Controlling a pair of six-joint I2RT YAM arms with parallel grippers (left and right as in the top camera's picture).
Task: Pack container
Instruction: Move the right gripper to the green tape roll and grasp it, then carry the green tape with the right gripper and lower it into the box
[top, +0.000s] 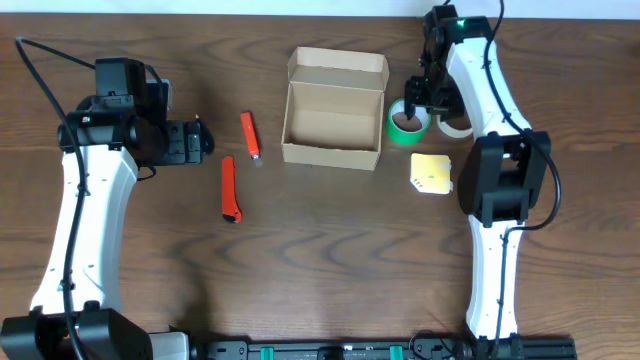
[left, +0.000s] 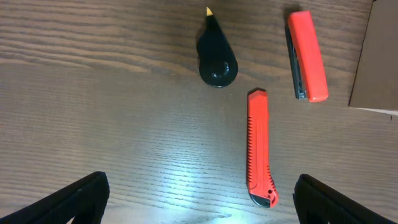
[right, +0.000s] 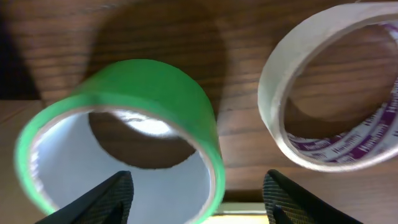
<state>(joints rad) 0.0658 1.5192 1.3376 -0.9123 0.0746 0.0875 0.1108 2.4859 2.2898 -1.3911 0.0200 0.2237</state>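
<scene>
The container (top: 331, 155), a tan cardboard box, stands open at the table's middle back with its flap lid tipped away, and its inside looks empty. Right of it lies a green tape roll (top: 405, 126), and my right gripper (top: 415, 100) is down over it. In the right wrist view the open right gripper (right: 199, 199) straddles the wall of the green roll (right: 155, 93): one finger (right: 106, 199) is inside the ring, the other (right: 298, 199) outside with a gap. My left gripper (top: 205, 140) hovers wide open and holds nothing.
A whitish tape roll (right: 292, 81) lies just right of the green one. A yellow notepad (top: 431, 172) sits nearer the front. Left of the box lie an orange stapler-like tool (left: 307, 55), an orange box cutter (left: 259, 146) and a black teardrop-shaped object (left: 217, 62).
</scene>
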